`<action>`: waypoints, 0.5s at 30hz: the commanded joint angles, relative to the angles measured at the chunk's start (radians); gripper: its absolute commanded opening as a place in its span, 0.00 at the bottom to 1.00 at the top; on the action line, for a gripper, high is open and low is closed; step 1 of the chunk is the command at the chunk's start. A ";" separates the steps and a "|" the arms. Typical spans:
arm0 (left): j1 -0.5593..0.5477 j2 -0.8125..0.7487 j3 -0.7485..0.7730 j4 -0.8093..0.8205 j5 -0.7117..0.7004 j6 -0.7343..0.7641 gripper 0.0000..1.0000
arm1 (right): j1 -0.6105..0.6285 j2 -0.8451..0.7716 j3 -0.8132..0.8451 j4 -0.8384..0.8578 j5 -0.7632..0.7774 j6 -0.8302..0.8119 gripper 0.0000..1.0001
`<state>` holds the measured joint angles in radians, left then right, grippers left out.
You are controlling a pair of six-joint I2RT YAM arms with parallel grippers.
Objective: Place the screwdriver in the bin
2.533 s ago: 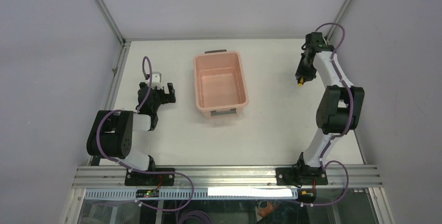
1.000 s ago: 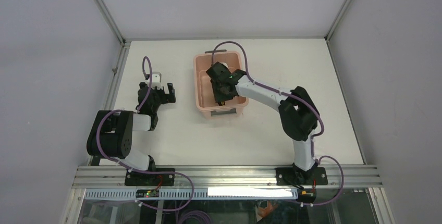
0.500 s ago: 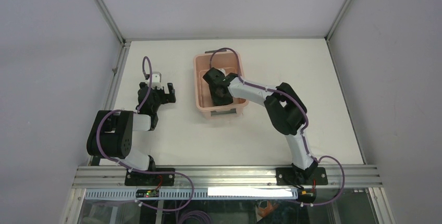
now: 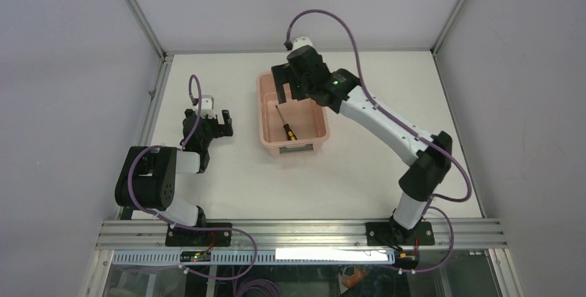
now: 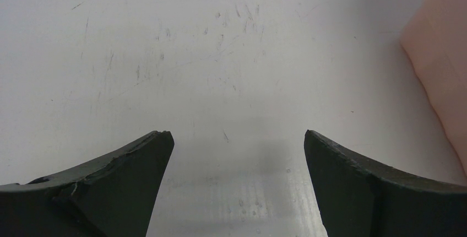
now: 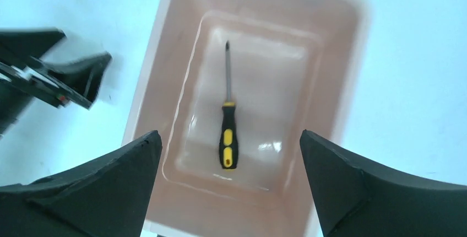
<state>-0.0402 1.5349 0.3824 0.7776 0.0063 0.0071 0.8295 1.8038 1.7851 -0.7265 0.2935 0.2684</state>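
I see the screwdriver (image 4: 285, 122) lying flat on the floor of the bin (image 4: 262, 114), handle toward the bin's near end and shaft pointing toward its far end, with nothing touching it. The right gripper (image 6: 228, 136) hangs above the bin's far end, jaws spread wide and empty. The left gripper (image 5: 237, 135) is over the table (image 4: 359, 166) left of the bin, apart from it, jaws also wide and holding nothing.

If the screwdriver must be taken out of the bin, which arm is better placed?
Right. The right fingers, open, hang above the bin, with the screwdriver centred in their wrist view. The left fingers sit beside the bin.
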 commanded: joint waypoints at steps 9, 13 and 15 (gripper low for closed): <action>-0.007 -0.027 0.001 0.026 0.006 -0.016 0.99 | -0.446 -0.295 -0.037 -0.147 0.189 -0.190 0.99; -0.008 -0.028 0.001 0.026 0.007 -0.016 0.99 | -0.671 -0.355 -0.079 -0.148 0.111 -0.168 1.00; -0.008 -0.027 0.001 0.026 0.007 -0.016 0.99 | -0.753 -0.384 -0.111 -0.127 0.083 -0.170 0.99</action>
<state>-0.0402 1.5349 0.3824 0.7776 0.0063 0.0071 0.2062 1.5211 1.7058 -0.8528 0.4229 0.1173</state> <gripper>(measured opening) 0.992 0.993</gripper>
